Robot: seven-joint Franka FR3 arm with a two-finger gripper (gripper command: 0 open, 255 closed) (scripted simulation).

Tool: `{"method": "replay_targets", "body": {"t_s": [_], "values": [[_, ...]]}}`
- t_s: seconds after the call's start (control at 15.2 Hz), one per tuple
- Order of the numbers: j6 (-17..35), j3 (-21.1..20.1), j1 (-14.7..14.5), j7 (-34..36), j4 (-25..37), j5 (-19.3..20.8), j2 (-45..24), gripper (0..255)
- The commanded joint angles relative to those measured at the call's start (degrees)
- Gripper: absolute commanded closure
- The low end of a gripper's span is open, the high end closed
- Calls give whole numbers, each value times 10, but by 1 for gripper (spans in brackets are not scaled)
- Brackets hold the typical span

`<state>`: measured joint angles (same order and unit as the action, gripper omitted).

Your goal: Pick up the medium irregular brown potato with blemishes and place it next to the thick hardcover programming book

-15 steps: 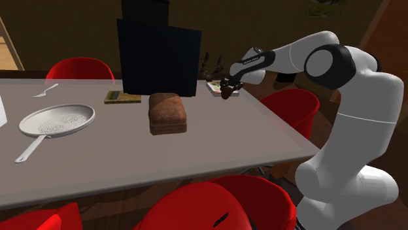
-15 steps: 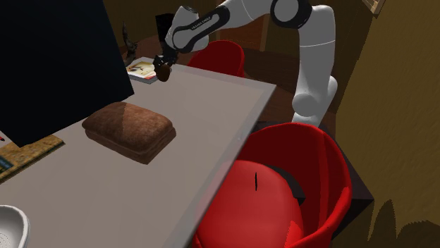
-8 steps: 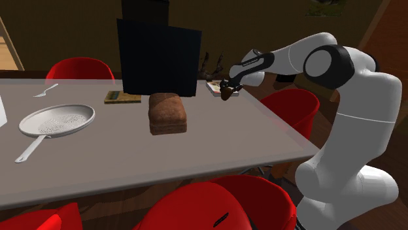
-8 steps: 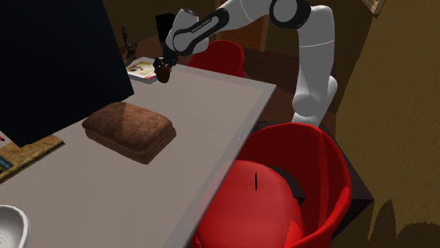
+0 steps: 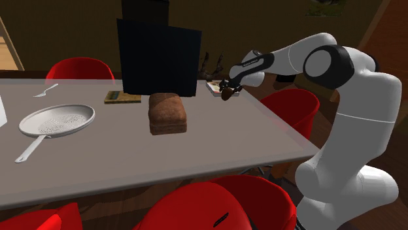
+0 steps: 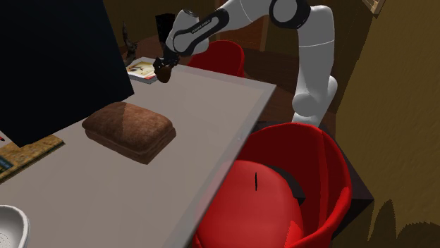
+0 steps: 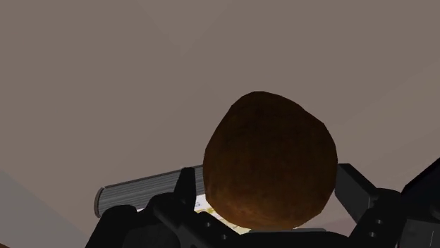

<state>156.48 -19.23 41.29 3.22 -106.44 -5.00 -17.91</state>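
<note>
The brown potato (image 7: 270,160), round and rough, sits between the two open black fingers (image 7: 355,184), one on each side of it. It rests on the grey surface (image 5: 216,137). It is at the far end of the surface in the shoulder view, very near the book (image 6: 143,70) with the pale cover, which lies flat there. In the wrist view the book's grey page edge appears just behind the potato. The potato seems to lie at the book's side and not above it, but from these angles I cannot be fully sure. I judge it is already set down and let go, because its place is here; what remains is to draw the gripper away. The loaf of bread (image 5: 167,112) and the pan (image 5: 57,121) lie well apart, so they should not disturb.
</note>
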Motion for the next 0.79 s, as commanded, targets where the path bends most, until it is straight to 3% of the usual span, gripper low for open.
{"method": "replay_targets", "body": {"t_s": [0.0,0.2,0.73], "values": [[-8,-4,7,-6,-10,-9,19,0],[-37,-15,25,-24,-34,-37,72,0],[-37,-14,24,-25,-34,-37,72,0]]}}
